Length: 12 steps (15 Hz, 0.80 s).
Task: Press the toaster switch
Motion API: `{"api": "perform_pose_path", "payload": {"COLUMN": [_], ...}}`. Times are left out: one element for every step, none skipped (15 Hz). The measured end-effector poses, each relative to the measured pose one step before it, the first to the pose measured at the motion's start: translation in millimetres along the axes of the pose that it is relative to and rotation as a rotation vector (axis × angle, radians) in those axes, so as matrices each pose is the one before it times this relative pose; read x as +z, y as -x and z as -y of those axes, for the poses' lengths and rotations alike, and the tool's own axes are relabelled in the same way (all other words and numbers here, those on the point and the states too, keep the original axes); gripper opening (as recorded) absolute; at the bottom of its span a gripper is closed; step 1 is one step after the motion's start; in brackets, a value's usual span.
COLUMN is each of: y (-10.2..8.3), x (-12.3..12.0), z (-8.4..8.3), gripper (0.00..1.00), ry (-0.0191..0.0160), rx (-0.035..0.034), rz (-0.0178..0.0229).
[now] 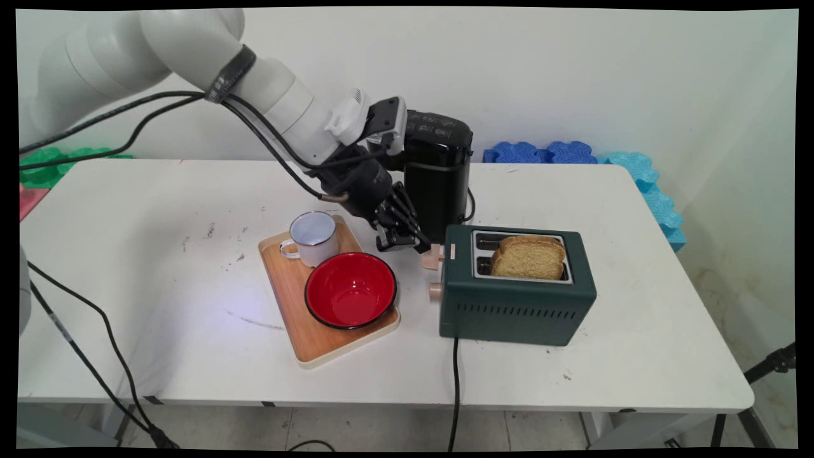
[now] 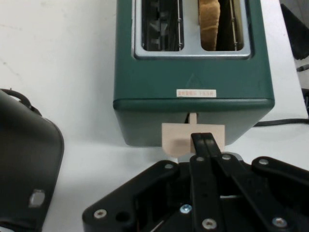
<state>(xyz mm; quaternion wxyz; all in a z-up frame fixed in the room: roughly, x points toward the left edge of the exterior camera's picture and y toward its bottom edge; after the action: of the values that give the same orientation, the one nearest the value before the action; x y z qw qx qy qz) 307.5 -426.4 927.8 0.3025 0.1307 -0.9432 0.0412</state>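
Where your arm reaches down toward the green toaster [image 1: 516, 299], you have the gripper [image 1: 425, 244] with its jaws closed together, their tips resting on the top of the toaster's pale wooden lever [image 2: 193, 138]. You are gripping nothing between them; in the hand view the two fingers [image 2: 205, 145] lie side by side against the lever's flat tab. That lever sticks out from the narrow end of the toaster that faces the arm, high up near the toaster's top edge, with a small round pale knob [image 1: 435, 291] lower on the same end. You can see the toaster is dark green with a metal-rimmed top, two slots, vent slits along its long side and a black cord [image 1: 455, 394] running off the bench's [image 1: 159, 305] near edge. Browned bread [image 1: 529, 257] stands up out of the toaster's slots. Behind the toaster, past the gripper, stands a black appliance [image 1: 439, 184]. Beside the toaster's lever end lies a wooden tray [image 1: 294, 305] carrying a red bowl [image 1: 350, 291] and a white enamel mug [image 1: 313, 238].
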Motion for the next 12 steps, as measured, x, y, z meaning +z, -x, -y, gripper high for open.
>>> {"api": "perform_pose_path", "payload": {"y": [0.84,0.51,0.35,0.44,0.28,0.4,0.15,0.2,0.25,0.39,0.27,0.43], "x": [2.43,2.51,2.17,2.47,2.45,1.9,1.42,2.1,2.37,2.23,2.26,1.89], "z": [0.54,0.4,0.33,0.2,0.07,0.05,-0.11,-0.11,-0.2,-0.1,0.07,0.12], "gripper": [0.0,0.0,0.0,0.0,0.0,0.0,0.0,0.0,0.0,0.0,0.0,0.0], "ry": [-0.00232,-0.00179,-0.00116,-0.00068,-0.00046,-0.00073,0.00006,0.00053,0.00038,0.00018,-0.00006,-0.00027], "rx": [0.0019,0.00218,0.00138,0.00084,0.00072,-0.00005,0.00038,0.00012,0.00021,-0.00005,0.00018,0.0003], "rz": [0.00073,0.0004,-0.00009,0.00024,0.00037,0.00021,0.00015,0.00033,0.0005,0.00061,0.00071,0.00096]}}
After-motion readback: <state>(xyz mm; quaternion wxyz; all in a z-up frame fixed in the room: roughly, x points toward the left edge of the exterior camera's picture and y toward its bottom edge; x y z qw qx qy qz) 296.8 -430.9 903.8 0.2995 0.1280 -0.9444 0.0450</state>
